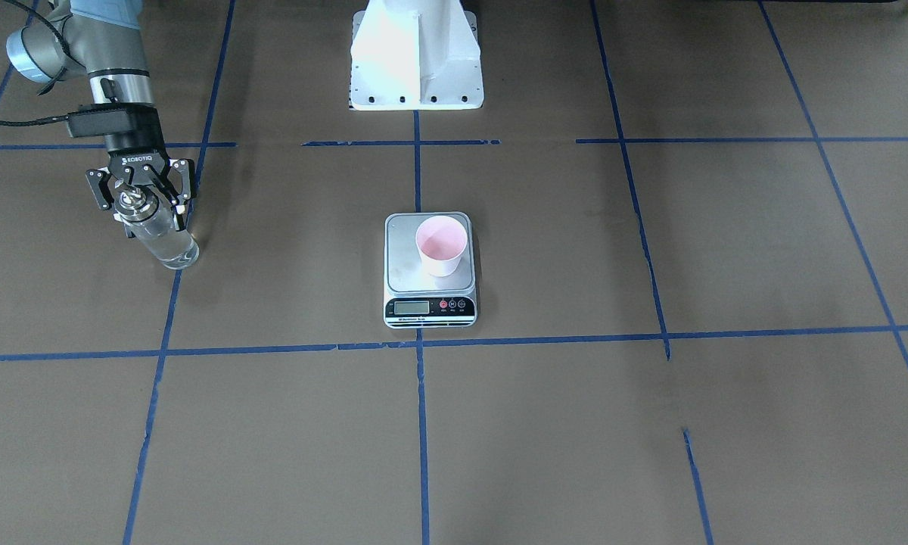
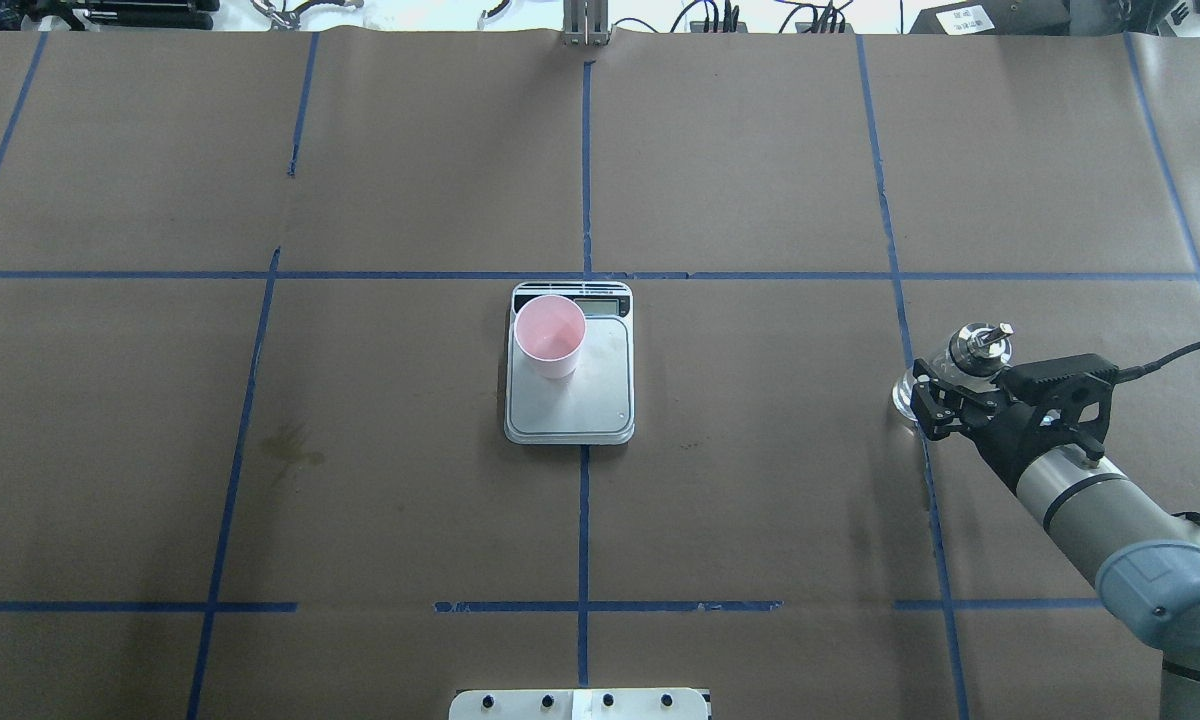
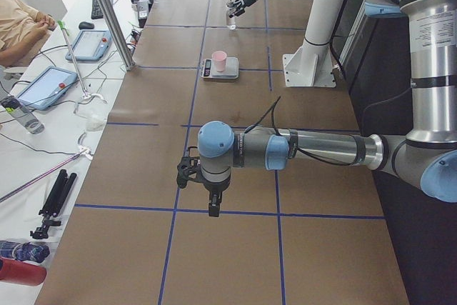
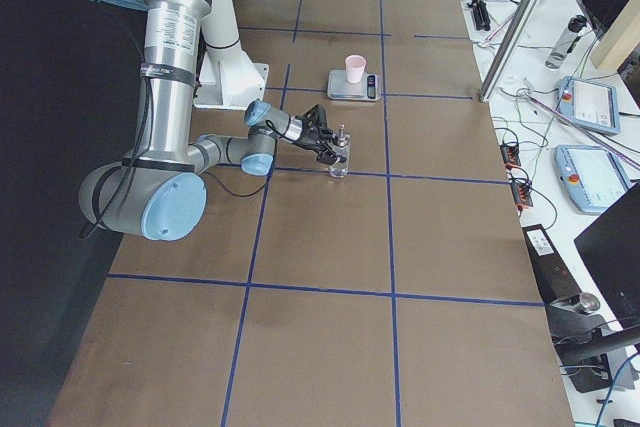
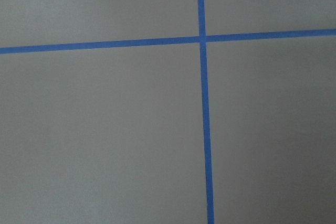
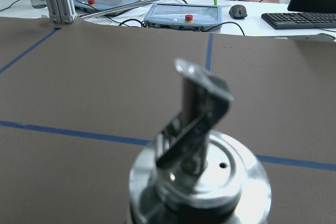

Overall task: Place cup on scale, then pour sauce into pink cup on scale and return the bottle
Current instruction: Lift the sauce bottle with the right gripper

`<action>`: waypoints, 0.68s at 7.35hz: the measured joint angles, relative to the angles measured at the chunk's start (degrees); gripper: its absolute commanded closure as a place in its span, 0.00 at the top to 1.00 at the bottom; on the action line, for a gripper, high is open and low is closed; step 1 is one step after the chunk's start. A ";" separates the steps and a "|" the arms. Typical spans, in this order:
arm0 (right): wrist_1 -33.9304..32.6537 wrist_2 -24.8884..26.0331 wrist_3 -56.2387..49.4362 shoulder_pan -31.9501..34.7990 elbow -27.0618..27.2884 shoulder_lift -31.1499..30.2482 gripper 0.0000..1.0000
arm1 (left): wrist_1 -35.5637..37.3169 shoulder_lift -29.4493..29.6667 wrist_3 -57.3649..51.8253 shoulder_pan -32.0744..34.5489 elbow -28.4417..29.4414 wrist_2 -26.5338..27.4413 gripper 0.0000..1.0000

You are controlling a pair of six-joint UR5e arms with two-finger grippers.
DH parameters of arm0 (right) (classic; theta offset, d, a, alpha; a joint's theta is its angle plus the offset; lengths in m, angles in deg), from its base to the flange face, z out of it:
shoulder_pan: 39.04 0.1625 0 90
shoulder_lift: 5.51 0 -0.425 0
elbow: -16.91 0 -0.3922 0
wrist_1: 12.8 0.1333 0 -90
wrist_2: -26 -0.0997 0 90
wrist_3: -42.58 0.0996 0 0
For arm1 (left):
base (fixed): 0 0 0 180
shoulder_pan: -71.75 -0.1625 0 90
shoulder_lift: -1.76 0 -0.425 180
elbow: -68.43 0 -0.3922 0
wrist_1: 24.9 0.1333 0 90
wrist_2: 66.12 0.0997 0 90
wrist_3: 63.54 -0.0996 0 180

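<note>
Cup (image 2: 550,335) sat on scale (image 2: 585,400) mid-table, left gripper (image 3: 190,173) off to its left, state unclear; rightward, bottle (image 2: 976,350) stood on table (image 2: 760,480), right gripper (image 1: 155,221) straddling it near its top, clamp unclear. Glass prob. heavy, slick, fragile: hold mid-body.

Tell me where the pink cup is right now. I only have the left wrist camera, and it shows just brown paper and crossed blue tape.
Observer: The cup stands upright on the scale, on the robot's left side of the plate, nearer the display.
Operator: And the bottle?
Observer: The bottle stands on the table, well off to the robot's right of the scale, with the right gripper around its upper part.
Operator: Is my left arm near any of that?
Observer: No, the left gripper hangs over bare paper, well away from the scale.
</note>
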 measured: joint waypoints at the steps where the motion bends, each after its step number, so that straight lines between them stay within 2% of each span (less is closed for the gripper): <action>1: 0.00 0.58 -0.06 0.03 0.70 0.02 0.00 | 0.00 0.03 0.00 -0.03 -0.03 -0.14 1.00; 3: -0.01 1.27 -1.17 0.34 2.84 0.91 0.00 | -0.05 0.04 0.02 -0.04 -0.04 -0.89 1.00; 5: -3.11 1.46 -4.17 1.58 3.07 6.30 0.00 | -0.06 0.03 0.08 -0.04 0.04 -1.11 1.00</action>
